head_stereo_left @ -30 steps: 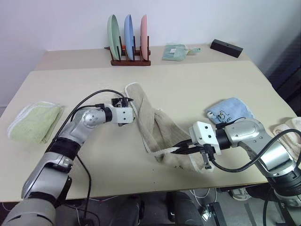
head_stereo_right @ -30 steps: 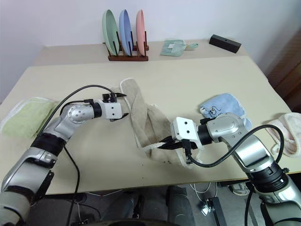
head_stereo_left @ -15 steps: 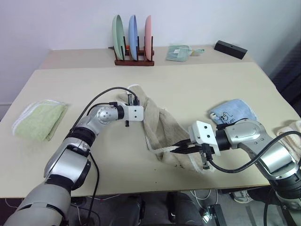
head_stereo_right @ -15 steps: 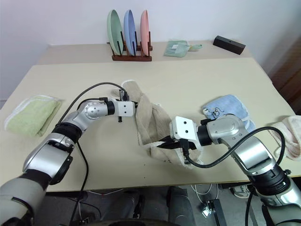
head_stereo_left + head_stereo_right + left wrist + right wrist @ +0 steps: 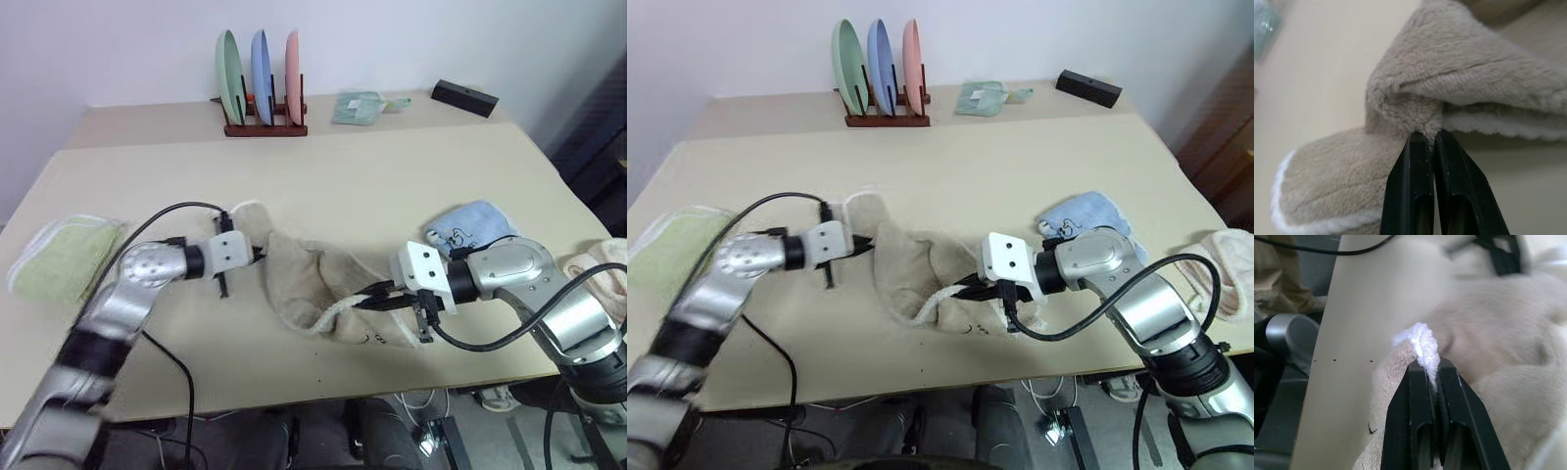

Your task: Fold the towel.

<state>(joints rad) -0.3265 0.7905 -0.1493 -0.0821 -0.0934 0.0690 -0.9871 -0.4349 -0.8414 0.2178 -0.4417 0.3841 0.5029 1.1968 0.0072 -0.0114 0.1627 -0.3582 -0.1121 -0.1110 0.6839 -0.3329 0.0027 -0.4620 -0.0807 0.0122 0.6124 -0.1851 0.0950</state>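
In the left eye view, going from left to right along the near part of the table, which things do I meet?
Green folded towel → left pincer → beige towel → right pincer → light blue cloth.

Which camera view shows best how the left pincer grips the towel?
The left wrist view: the left pincer is shut on a fold of the towel. The eye views show the whole bunched towel between both pincers; the right wrist view shows its white edging pinched.
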